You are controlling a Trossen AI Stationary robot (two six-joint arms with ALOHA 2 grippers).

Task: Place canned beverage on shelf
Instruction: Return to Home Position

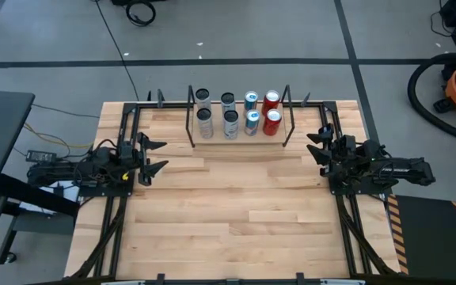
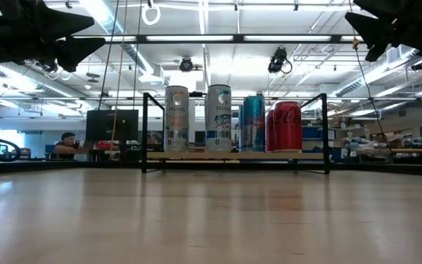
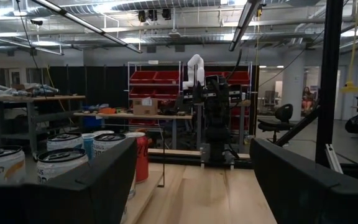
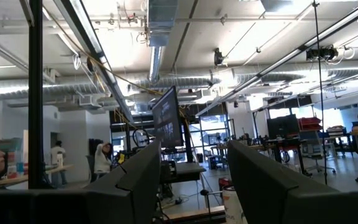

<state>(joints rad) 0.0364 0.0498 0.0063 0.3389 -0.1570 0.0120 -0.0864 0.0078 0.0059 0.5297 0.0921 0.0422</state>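
Observation:
The shelf stands at the table's far middle, a wood board between two thin black end frames; it also shows in the low view. Several cans stand upright on it in two rows: silver ones, blue ones and red ones. In the low view a silver can and a red can show. My left gripper is open and empty at the table's left side. My right gripper is half open and empty at the right side.
The arms' black frame rails run along both sides of the table. Bare wood table top lies between the arms and in front of the shelf. People show in the room beyond the table.

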